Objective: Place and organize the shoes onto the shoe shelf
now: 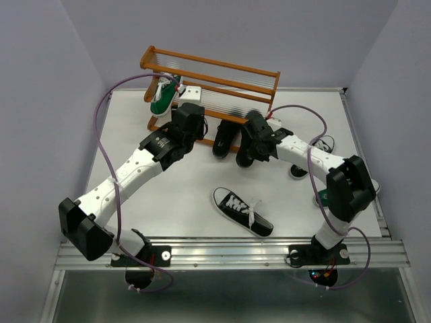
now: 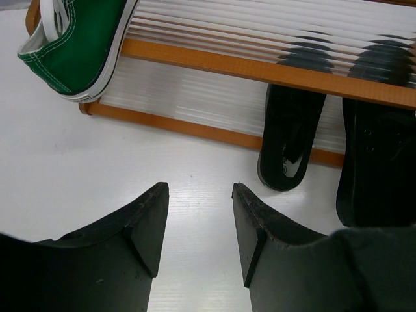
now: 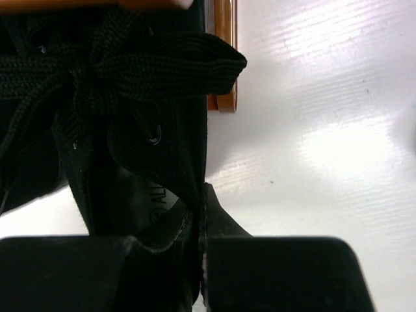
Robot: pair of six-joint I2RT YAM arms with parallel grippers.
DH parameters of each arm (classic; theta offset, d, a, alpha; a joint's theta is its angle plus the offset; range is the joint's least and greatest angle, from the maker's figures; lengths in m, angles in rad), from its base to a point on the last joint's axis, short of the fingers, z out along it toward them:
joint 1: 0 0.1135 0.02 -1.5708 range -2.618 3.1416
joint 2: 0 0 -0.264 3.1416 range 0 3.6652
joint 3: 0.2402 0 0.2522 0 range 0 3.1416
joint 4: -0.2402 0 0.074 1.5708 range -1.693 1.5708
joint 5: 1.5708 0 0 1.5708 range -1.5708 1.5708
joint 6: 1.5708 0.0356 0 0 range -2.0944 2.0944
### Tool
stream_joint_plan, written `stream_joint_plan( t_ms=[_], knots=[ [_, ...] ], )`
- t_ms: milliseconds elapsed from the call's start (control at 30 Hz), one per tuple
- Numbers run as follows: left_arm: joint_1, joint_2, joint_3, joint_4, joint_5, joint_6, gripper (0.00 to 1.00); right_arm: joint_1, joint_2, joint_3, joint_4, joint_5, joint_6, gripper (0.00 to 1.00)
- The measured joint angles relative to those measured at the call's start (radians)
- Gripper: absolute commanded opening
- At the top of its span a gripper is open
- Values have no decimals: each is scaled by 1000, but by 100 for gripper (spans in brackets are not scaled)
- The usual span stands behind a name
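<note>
The shoe shelf stands at the back of the table. A green sneaker rests on its left end, heel over the front rail; it also shows in the left wrist view. My left gripper is open and empty well above the table in front of the shelf. Two all-black shoes point over the lower rail, heels on the table. My right gripper is shut on the side wall of the right one. A black sneaker with white laces lies mid-table.
Another black sneaker with white laces lies at the right, partly behind my right arm. A bit of green shows behind that arm's elbow. A small white block sits on my left gripper beside the green sneaker. The shelf's wooden foot stands next to the held shoe.
</note>
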Motion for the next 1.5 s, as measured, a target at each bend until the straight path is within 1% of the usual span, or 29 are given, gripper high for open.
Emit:
stream_joint_plan(
  t_ms=[167,500,533,600,633,667,733,767,1000,1167,1200,1267,1333,1367,1400,1433,1467,1500],
  knots=[
    [4,-16,-5,-3,0,8,55,0,61,35,6,66,36,1],
    [5,-17,-19,-8,0,18,55,6,163,112,5,152,54,1],
    [5,-18,-19,-7,0,19,55,6,167,116,5,156,56,6],
    [6,-18,-19,-8,0,20,55,6,177,124,4,164,61,26],
    [8,-19,-19,-8,0,21,55,6,179,126,5,166,61,37],
    [9,-19,-19,-8,0,21,55,6,180,126,9,173,65,43],
    [9,-22,-19,-8,-1,21,55,6,180,130,19,188,68,47],
    [10,-23,-19,-8,-1,21,55,6,180,134,27,194,68,52],
    [10,-29,-40,-3,24,10,55,5,166,135,74,189,55,54],
    [10,-29,-86,1,82,-19,55,10,85,89,106,170,38,55],
    [10,-29,-94,1,95,-27,55,12,66,75,106,164,36,61],
    [10,-28,-101,2,112,-35,55,19,21,50,109,151,31,65],
    [10,-28,-101,1,121,-38,55,26,-18,31,115,141,22,66],
    [10,-28,-101,2,124,-39,55,30,-37,18,121,135,15,71],
    [10,-28,-101,3,124,-39,55,34,-57,-1,128,128,11,72],
    [10,-28,-101,3,124,-39,55,38,-76,-17,128,121,7,76],
    [10,-28,-101,3,124,-39,55,39,-95,-34,128,111,0,77],
    [10,-28,-101,3,124,-38,55,40,-115,-50,128,102,-5,80]
  ],
)
